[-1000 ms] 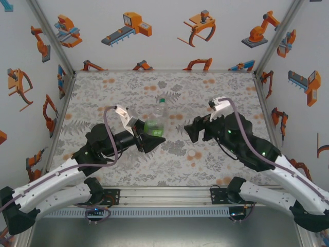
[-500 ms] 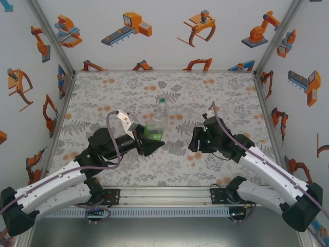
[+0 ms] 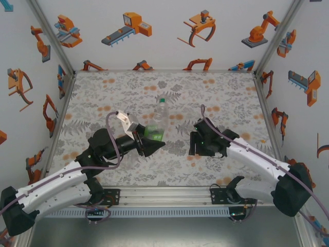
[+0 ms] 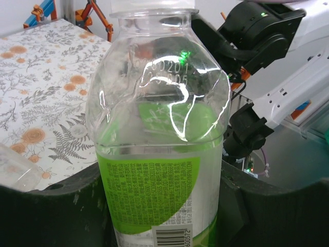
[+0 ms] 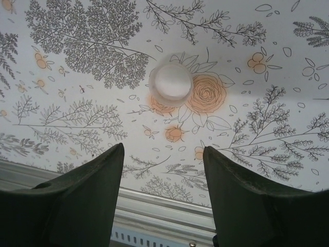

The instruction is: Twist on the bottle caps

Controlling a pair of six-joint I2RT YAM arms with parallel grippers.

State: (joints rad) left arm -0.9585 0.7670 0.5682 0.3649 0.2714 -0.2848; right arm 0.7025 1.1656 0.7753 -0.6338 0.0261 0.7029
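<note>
A clear bottle (image 3: 157,123) with a green label is held upright in the air above the table's middle. My left gripper (image 3: 150,144) is shut on its lower body. In the left wrist view the bottle (image 4: 160,149) stands between the two black fingers (image 4: 49,211). My right gripper (image 3: 198,144) points down at the table to the right of the bottle. In the right wrist view a small white bottle cap (image 5: 171,81) lies flat on the floral cloth, just beyond the right gripper (image 5: 163,149), which is open with nothing between its fingers.
The floral tablecloth (image 3: 128,87) covers the table, with white walls on three sides. The metal rail of the near edge (image 5: 169,206) runs just below the right fingers. The right arm (image 4: 267,46) shows behind the bottle in the left wrist view.
The right arm has dropped and swung toward the near edge, its gripper now pointing down at the cloth with the jaws narrower. The left gripper and bottle have barely shifted.
</note>
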